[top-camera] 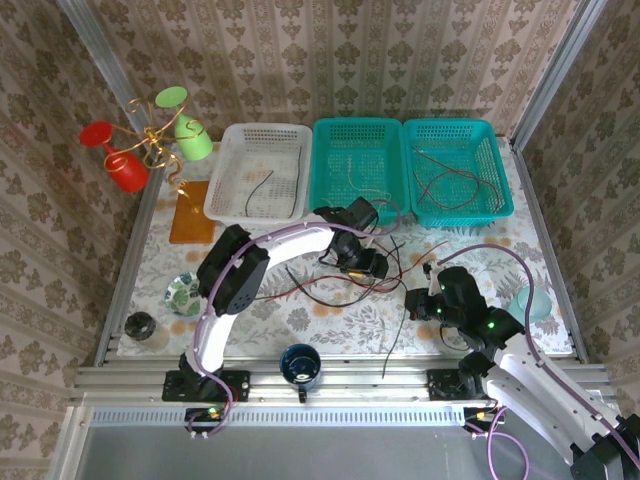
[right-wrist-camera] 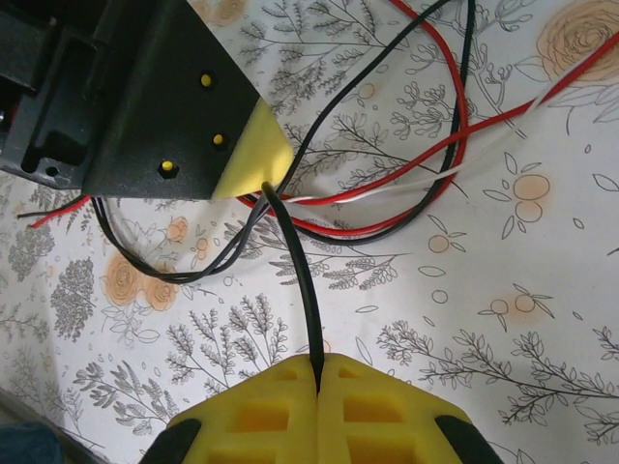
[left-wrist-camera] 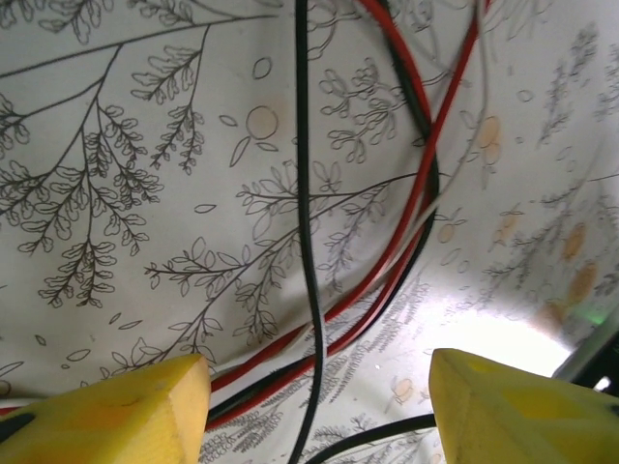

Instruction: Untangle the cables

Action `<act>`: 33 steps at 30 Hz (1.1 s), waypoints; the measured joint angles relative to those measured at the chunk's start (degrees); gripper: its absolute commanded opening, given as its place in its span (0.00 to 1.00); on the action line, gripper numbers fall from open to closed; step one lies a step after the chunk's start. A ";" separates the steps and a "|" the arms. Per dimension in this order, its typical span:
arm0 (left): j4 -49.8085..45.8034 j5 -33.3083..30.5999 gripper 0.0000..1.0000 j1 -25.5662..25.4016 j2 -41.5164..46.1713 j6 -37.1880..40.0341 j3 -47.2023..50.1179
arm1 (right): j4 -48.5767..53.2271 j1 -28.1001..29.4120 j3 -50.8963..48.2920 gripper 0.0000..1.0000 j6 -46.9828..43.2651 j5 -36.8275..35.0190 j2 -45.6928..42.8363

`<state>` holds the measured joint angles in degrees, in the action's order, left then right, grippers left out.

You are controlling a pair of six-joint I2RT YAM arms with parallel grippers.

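Right now the cables (left-wrist-camera: 303,193) lie tangled on the table (top-camera: 300,322), directly beneath the left gripper (left-wrist-camera: 319,391), whose fingers stand wide apart and hold nothing. The right gripper (right-wrist-camera: 317,379) is pinched closed on one black cable (right-wrist-camera: 305,290). Red, black and white strands loop across each other

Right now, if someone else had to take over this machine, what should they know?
Left pincer: open, low over the tangle at mid-table, straddling a black strand.
Right pincer: shut on a black cable running into that tangle.
Done: a few cables lie in the baskets at the back.
Left: red, black and white cables are looped together; pull them apart.
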<state>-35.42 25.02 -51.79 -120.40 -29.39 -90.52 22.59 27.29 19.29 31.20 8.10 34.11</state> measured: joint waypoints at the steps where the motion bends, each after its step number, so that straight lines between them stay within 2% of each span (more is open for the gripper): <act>1: -0.07 -0.15 0.59 0.00 -0.11 -0.02 -0.04 | 0.00 0.00 -0.07 0.00 0.15 -0.02 0.00; 15: -3.41 -7.41 0.42 -2.19 -6.45 0.76 -9.25 | -0.04 -0.02 -0.20 0.00 0.55 -0.04 0.00; 18: -4.50 -9.38 0.31 -2.99 -7.78 1.36 -10.80 | -0.04 -0.02 -0.20 0.00 0.52 -0.22 0.02; 22: -5.57 -11.43 0.10 -3.39 -8.15 2.29 -11.15 | -0.04 -0.02 -0.20 0.00 0.50 -0.26 0.02; 26: -6.10 -13.92 0.00 -3.32 -8.00 3.23 -11.15 | 0.00 -0.02 -0.04 0.00 0.02 -0.68 0.02; 29: -7.52 -16.15 0.00 -3.19 -6.54 3.87 -11.15 | 0.37 -0.02 1.40 0.00 -0.66 -0.98 0.11; 33: -10.64 -19.02 0.00 -2.62 0.13 5.22 -11.19 | 0.33 -0.02 5.53 0.00 -1.31 -1.60 0.13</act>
<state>-46.06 6.00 -54.41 -120.27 -24.16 -101.71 22.92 27.27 24.82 29.89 6.50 34.24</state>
